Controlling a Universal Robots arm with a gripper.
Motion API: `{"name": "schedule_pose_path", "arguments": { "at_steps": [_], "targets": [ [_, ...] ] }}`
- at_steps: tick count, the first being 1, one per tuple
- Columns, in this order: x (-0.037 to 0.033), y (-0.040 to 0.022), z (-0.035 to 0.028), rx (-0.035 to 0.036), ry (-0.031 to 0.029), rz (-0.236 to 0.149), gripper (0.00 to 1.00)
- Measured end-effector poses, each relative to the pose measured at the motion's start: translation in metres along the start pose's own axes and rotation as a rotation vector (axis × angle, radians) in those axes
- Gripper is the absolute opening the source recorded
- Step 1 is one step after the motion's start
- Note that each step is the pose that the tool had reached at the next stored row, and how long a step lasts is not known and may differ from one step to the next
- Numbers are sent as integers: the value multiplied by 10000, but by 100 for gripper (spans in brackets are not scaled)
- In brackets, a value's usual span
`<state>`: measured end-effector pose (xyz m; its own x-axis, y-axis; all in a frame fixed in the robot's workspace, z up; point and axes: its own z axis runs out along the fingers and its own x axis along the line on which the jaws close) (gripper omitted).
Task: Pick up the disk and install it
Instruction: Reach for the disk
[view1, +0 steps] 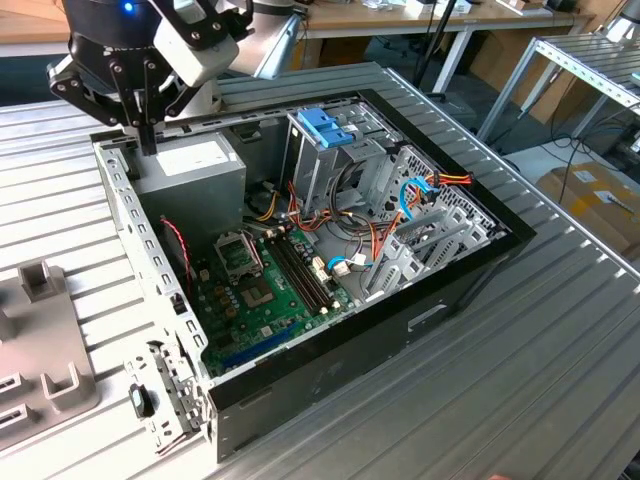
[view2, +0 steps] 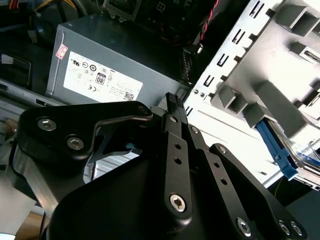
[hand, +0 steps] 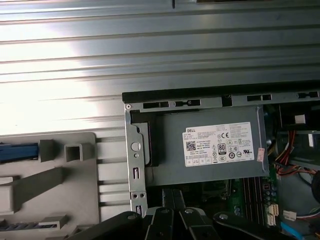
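Disk (view2: 272, 147) rests in grey fixture (view2: 270, 95), apart from end effector (view2: 172, 99).

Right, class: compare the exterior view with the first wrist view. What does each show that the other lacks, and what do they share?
Exterior view: the blue latch on the drive cage, and the CPU socket. First wrist view: a blue rail in a slot of the grey tray. Shared: the power supply, the tray, the ribbed table and the shut gripper near the power supply.
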<state>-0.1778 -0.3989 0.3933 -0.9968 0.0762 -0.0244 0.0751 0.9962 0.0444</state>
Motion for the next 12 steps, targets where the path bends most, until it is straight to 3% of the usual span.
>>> {"name": "schedule_pose_path", "arguments": {
  "at_steps": [12],
  "targets": [
    [54, -4, -2, 0, 0, 0, 11]
  ]
}}
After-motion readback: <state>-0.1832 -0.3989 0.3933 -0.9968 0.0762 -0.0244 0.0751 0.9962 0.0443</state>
